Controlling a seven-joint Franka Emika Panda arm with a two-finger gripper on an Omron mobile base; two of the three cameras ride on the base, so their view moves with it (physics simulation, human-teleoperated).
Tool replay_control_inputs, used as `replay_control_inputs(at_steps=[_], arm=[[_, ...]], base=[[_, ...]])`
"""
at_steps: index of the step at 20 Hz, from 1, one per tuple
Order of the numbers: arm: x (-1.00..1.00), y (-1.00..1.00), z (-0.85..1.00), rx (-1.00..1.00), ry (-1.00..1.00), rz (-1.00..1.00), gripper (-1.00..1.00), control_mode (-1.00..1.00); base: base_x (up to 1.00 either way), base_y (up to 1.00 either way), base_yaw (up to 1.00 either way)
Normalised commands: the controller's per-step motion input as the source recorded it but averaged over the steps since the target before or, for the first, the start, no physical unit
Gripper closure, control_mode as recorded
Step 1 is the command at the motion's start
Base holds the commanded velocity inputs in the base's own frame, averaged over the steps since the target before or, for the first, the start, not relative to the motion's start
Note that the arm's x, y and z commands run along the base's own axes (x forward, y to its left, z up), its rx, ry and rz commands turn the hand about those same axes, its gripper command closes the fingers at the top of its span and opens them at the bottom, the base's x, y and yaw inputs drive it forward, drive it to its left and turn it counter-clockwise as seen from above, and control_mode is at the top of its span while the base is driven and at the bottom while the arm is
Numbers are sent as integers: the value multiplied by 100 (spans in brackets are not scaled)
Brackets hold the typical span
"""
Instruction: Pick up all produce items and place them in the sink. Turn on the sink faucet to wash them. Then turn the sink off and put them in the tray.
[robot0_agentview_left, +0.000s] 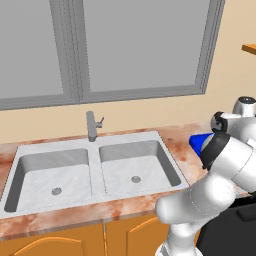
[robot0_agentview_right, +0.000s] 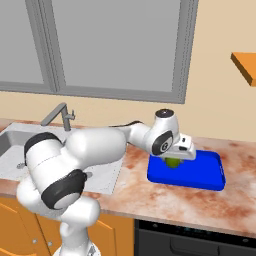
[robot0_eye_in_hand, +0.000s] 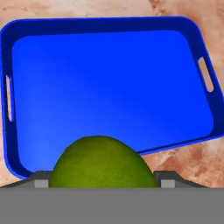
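While I watched the right base view, the claw hung over the near-left part of the blue tray, clenched on the lime, whose yellow-green underside peeked out just below the hand. From the hand camera the lime sat right between the fingertips, bulging up at the bottom of the picture, with the tray spread out beneath and beyond it. I could not tell whether the fruit touched the tray floor or hung just above it. The tray rested flat on the reddish marbled desk, its two slot handles on the short sides to either side of the claw.

Well off to the claw's left lay the sink, both bowls bare down to their small round drains. Behind the strip between the two bowls stood the faucet, a grey post with a small lever on its side. I saw no water running from the faucet. In the left base view the arm's white links covered most of the tray, leaving a blue corner showing beside the elbow.
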Motion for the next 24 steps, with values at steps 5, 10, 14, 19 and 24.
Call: replay_control_inputs(at_steps=[5,10,14,19,24], arm=[[14,-25,-26,3,1,0,100,-100],[18,-18,-25,0,4,0,100,-100],[23,-9,-32,0,6,0,100,-100],[32,-3,-30,0,6,0,100,-100],[24,0,-20,0,0,0,100,-100]], base=[[0,0,0],[0,0,0],[0,0,0],[0,0,0],[0,0,0]])
